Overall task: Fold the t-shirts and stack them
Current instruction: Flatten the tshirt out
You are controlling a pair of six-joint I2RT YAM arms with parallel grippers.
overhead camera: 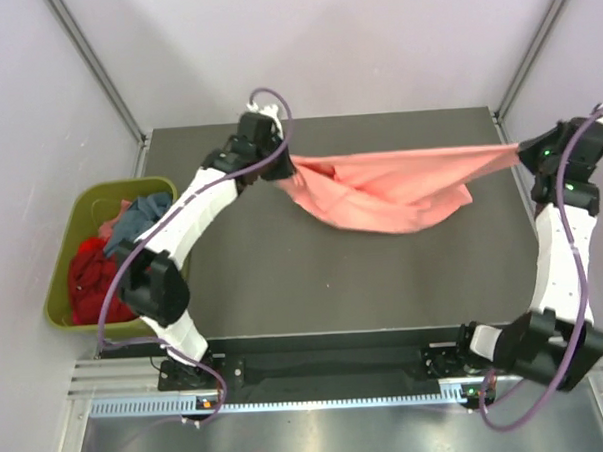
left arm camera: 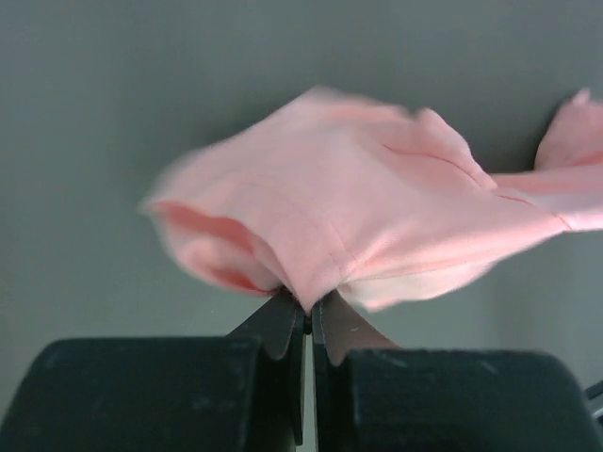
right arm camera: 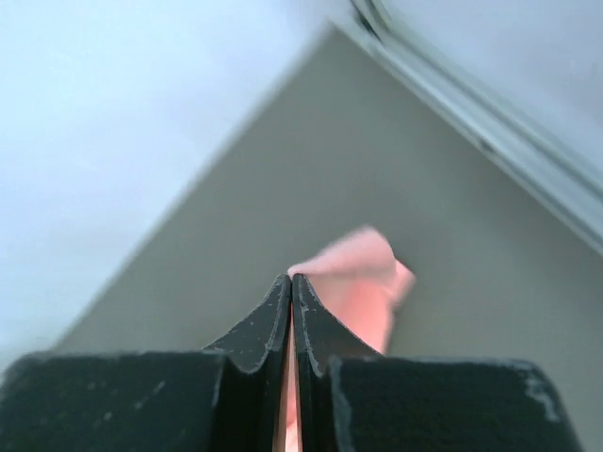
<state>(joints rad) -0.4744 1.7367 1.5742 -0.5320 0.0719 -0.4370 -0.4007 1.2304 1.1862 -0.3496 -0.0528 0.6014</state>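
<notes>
- The left fingers are pinched shut on one end of the salmon-pink t-shirt. In the left wrist view the cloth bunches out from between their tips.
- The right fingers are closed as well, with a corner of the same pink cloth caught between their tips and a small flap of it showing beyond them.
- The shirt is stretched between the two arms across the far half of the dark tabletop. Its upper edge is pulled fairly straight from the left grip, near the far left, to the right grip at the far right edge.
- Below that edge the cloth sags in loose folds towards the middle of the tabletop. Whether the lowest fold touches the surface cannot be told from above.
- An olive-green bin sits off the tabletop's left side, beside the left arm.
- Inside the bin lie a crumpled red t-shirt and a teal-blue t-shirt, the blue one nearer the arm.
</notes>
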